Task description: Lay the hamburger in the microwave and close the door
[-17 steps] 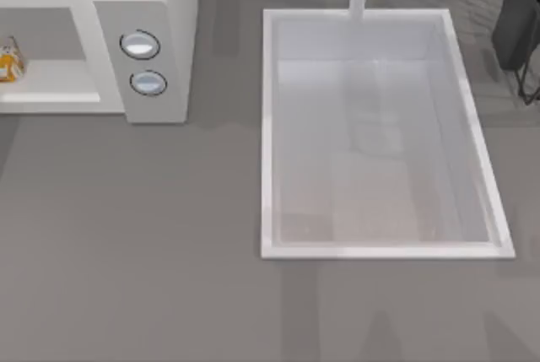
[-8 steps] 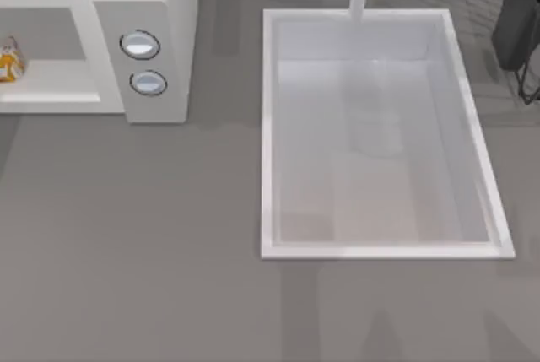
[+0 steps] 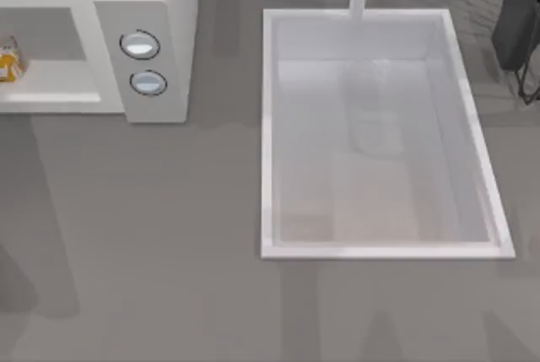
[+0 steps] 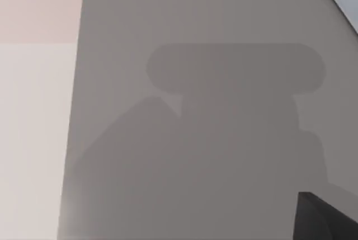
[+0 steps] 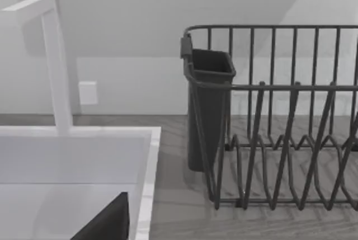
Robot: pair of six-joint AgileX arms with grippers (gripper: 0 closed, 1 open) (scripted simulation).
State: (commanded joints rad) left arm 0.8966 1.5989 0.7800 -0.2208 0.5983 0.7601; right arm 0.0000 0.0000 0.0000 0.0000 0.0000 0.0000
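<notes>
hamburger (image 3: pixel 8 62) in microwave (image 3: pixel 143 8) cavity, top-view far left | lay step looks done | door not seen shut, closing left | L/R pincer state: can't tell | sink (image 3: pixel 270 126) right on bench (image 3: pixel 169 235)

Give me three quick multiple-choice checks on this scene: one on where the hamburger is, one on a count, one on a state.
1. Where is the hamburger?
A. in the sink
B. inside the microwave cavity
C. on the dish rack

2. How many round knobs are on the microwave?
A. one
B. two
C. four

3. What state is the microwave cavity in?
A. covered by the door
B. open to view
C. packed full

Answers: 1 B, it sits on the cavity floor at the top view's left edge. 2 B, two silver-blue knobs on the side panel. 3 B, nothing covers the cavity.
</notes>
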